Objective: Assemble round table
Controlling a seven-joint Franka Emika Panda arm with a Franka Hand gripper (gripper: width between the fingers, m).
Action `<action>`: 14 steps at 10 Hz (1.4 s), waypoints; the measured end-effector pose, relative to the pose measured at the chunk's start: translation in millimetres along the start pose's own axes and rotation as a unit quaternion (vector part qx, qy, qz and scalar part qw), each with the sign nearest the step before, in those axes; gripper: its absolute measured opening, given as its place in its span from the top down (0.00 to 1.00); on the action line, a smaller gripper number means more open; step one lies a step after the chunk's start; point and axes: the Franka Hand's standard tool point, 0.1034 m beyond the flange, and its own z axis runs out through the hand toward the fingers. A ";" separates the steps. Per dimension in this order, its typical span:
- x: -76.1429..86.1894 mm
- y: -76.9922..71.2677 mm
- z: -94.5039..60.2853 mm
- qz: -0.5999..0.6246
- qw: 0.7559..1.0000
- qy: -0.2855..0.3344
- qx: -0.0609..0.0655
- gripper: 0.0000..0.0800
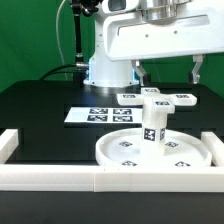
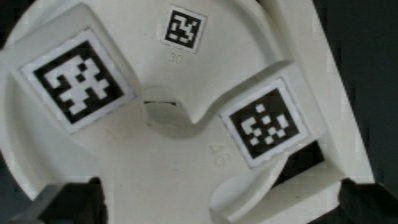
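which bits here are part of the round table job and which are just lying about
Part of the job:
round disc
short post standing upright on the disc
cross-shaped foot on top of the post
claw, open, above the foot

Just lying about:
white frame along the table edge
marker board

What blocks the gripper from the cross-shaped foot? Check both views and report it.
Nothing visible does. In the exterior view the open gripper hangs right above the cross-shaped foot, which sits on the post standing in the round disc. The wrist view shows the foot, with the disc and frame below.
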 end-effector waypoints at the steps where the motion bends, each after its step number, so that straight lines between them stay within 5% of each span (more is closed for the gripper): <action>1: 0.2 0.3 0.1 -0.035 0.999 0.000 0.000 0.19; 2: 0.4 1.5 0.3 -0.076 0.997 0.000 -0.004 0.19; 5: 1.7 3.4 5.1 -0.277 0.959 -0.016 -0.054 0.19; 9: 6.7 9.3 6.0 -0.389 0.919 -0.022 -0.057 0.19; 14: 5.2 8.8 8.6 -0.545 0.836 -0.035 -0.064 0.19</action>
